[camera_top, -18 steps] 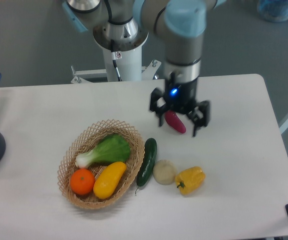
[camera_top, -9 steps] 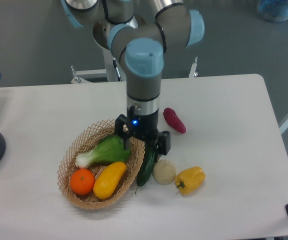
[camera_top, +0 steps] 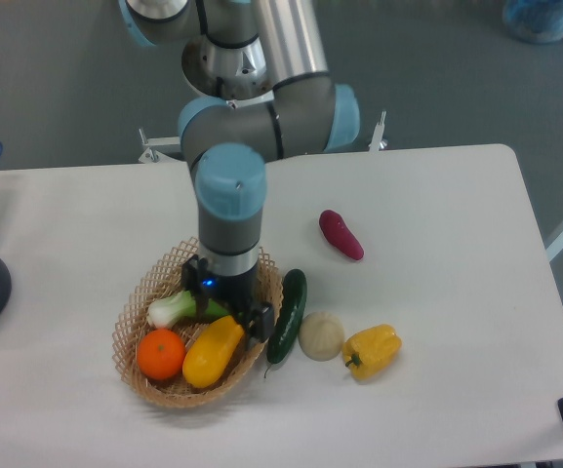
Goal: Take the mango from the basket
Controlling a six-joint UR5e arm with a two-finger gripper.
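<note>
- While the gripper [camera_top: 227, 314] hangs low over the basket [camera_top: 144, 294], we see its dark fingers spread, one to either side, with nothing between them yet.
- The mango [camera_top: 213, 350] lies just below and slightly ahead of the tool, inside the basket near its front rim, its long axis running diagonally, its upper end close under the fingers.
- Beside the tool, toward the pan side, sits the orange [camera_top: 160, 353], touching or nearly touching the mango; the leafy green vegetable [camera_top: 176, 308] lies partly under the wrist.
- We judge the mango smooth and fairly firm, light enough for two fingers, but rounded and likely slippery.
- We would grip across its narrow width at the thickest middle part, fingers square to the long axis, so that it cannot squirt out endwise.
- The wrist hides the vegetable's leaves and the back of the basket.
- We cannot tell how high the fingertips stand above the fruit, nor whether one tip touches it.
- Outside the basket, on the tool's far side, the cucumber [camera_top: 288, 314] lies against the rim.
</note>
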